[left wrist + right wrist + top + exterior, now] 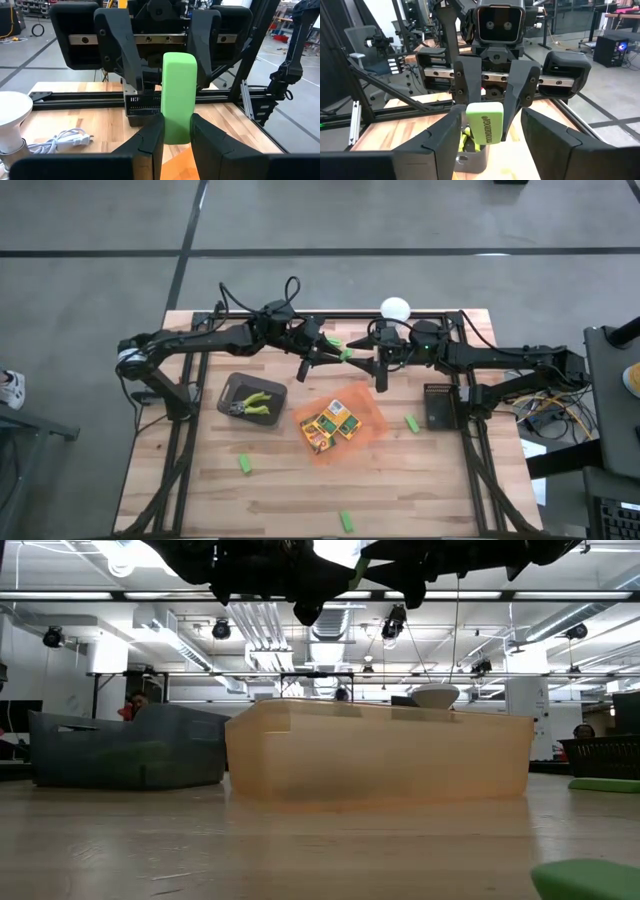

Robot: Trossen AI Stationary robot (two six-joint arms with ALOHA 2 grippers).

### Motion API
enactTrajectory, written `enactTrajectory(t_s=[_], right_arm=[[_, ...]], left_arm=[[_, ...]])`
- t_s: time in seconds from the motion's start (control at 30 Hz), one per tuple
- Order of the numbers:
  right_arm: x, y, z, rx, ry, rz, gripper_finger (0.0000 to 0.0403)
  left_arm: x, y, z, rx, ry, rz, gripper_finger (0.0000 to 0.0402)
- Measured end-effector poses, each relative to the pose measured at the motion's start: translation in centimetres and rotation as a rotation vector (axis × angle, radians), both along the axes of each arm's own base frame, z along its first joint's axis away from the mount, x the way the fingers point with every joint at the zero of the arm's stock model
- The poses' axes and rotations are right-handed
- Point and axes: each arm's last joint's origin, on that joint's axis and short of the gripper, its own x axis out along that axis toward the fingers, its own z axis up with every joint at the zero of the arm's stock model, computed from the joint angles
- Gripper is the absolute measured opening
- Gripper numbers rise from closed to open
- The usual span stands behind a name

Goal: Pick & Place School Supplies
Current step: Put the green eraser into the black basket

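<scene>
Above the bench, upper centre of the high view: mid-air handover of a green eraser (345, 352) between the two arms. Left gripper (176, 131) is clamped narrow on the eraser (178, 95), holding it upright. In the right wrist view the same eraser (486, 123) sits between the left arm's fingers, with the right gripper (487, 131) standing wide to either side of it, not yet touching.

Step in hand, by judgement: passing the eraser from left to right. Next move calls for the right gripper to close squarely on the free end before the left lets go, then carry it to a container.

Pose: both arms stretched toward each other near the bench's far edge, wrists level, grippers facing nose to nose beside the white lamp (395, 308).

Below sit the orange tray (372, 423) with crayon boxes (330, 426), a dark bin (228, 392) holding pliers-like tools (255, 404), and loose green erasers (244, 465) on the bench (200, 490).
</scene>
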Motion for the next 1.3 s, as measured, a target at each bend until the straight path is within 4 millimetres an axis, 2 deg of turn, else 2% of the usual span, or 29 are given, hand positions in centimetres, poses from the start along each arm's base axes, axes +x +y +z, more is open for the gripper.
enactTrajectory(t_s=[0.7, 1.3], right_arm=[[0.01, 0.0, -0.01, -0.001, 0.001, 0.0, 0.0075], [0.01, 0.0, -0.04, 0.0, 0.004, -0.001, 0.008]], left_arm=[[-0.01, 0.01, -0.03, -0.002, 0.003, 0.002, 0.0085], [-0.01, 0.02, -0.01, 0.01, -0.002, 0.002, 0.0085]])
